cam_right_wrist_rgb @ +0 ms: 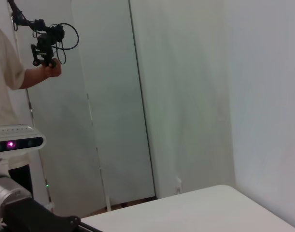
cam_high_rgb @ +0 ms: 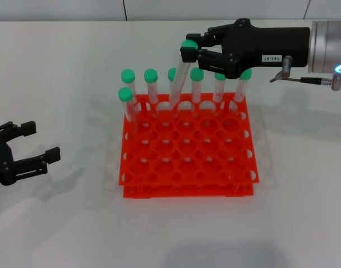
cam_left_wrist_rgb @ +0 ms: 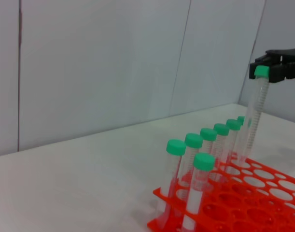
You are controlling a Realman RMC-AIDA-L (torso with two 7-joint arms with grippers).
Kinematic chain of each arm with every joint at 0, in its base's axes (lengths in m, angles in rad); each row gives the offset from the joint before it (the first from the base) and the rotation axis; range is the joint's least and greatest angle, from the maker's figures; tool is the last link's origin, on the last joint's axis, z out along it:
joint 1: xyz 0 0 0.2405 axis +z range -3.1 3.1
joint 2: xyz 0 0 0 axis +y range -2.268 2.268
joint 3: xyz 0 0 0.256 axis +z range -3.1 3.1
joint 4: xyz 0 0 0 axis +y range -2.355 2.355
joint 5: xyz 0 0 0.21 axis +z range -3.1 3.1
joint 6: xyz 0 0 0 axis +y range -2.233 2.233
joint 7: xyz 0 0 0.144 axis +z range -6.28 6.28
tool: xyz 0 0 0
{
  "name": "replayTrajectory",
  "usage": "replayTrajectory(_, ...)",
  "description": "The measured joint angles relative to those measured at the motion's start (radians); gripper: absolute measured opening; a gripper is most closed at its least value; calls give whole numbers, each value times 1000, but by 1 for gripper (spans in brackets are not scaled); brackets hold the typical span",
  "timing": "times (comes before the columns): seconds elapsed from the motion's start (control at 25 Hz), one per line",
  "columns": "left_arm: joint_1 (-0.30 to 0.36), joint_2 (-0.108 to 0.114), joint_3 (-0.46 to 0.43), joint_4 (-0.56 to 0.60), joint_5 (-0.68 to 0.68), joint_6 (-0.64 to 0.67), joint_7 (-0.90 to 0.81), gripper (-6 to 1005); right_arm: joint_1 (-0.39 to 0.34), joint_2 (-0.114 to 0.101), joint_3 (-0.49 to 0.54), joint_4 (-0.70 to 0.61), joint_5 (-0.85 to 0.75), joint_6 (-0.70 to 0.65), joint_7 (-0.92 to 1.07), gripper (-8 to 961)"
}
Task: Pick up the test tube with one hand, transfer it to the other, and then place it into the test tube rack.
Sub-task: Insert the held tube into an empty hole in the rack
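The white table (cam_high_rgb: 75,61) takes up pretty much everything, and sitting in the middle of it is the bright orange test tube rack (cam_high_rgb: 188,146), which I'll use as the anchor for everything else.

The right arm's silver wrist (cam_high_rgb: 328,47) comes in from the rack's far right side, with a lit ring on it. Its black gripper, the right gripper (cam_high_rgb: 187,51), has a small white label on its body and hangs above the rack's back row. Its fingers are clamped on the green cap of the test tube (cam_high_rgb: 180,81). That tube is tilted, with its lower end toward the back row, about the middle of that row. Can't tell whether the tip is actually seated in a hole, just touching the rim or still clear above it. In the left wrist view you get the same thing from the side: the tube (cam_left_wrist_rgb: 254,116) leans up to the black fingers.

The left gripper (cam_high_rgb: 32,146) is off to the rack's left, up above the table, well apart from the rack. Its fingers are spread apart with nothing between them.

Smallest stuff: 7 other green-capped tubes (cam_high_rgb: 152,86) stand in the rack, 6 along the back row and 1 in the next row forward at the left corner (cam_high_rgb: 127,103).
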Motion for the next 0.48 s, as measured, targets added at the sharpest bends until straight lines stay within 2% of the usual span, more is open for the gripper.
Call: replayTrajectory(0.48,-18,-2,1,-16,5,-10,0,893,23,11,-16,-55,-57,60,76,354)
